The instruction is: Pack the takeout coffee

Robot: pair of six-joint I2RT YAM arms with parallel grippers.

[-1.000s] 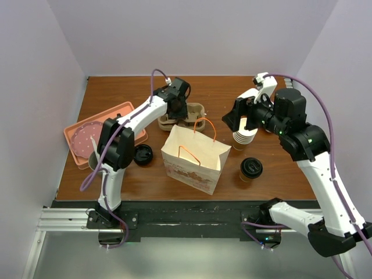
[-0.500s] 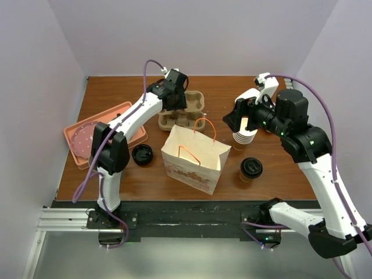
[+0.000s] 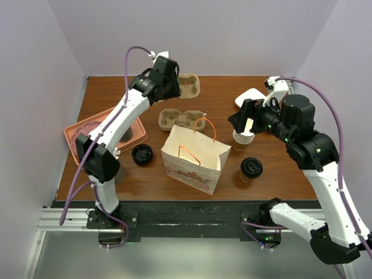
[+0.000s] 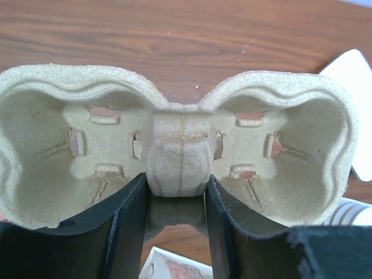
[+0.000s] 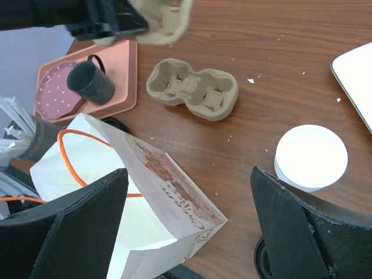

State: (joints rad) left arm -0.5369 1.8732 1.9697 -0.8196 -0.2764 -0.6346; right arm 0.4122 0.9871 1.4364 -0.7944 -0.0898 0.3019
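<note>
We had the left pincer (image 4: 176,187) clamped on a pulp cup carrier (image 4: 279,145), behind the paper bag (image 3: 195,154). Our right pincer (image 5: 189,174) gaped wide, holding nothing. The takeout coffee (image 3: 251,168) stood just right of the bag.

No legible text; reddish print on paper bag (image 5: 187,200) too blurred.

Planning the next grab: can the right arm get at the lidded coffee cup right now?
Probably yes. The right gripper is open and empty above the cup stack; the coffee stands unobstructed just nearer, beside the bag.
</note>
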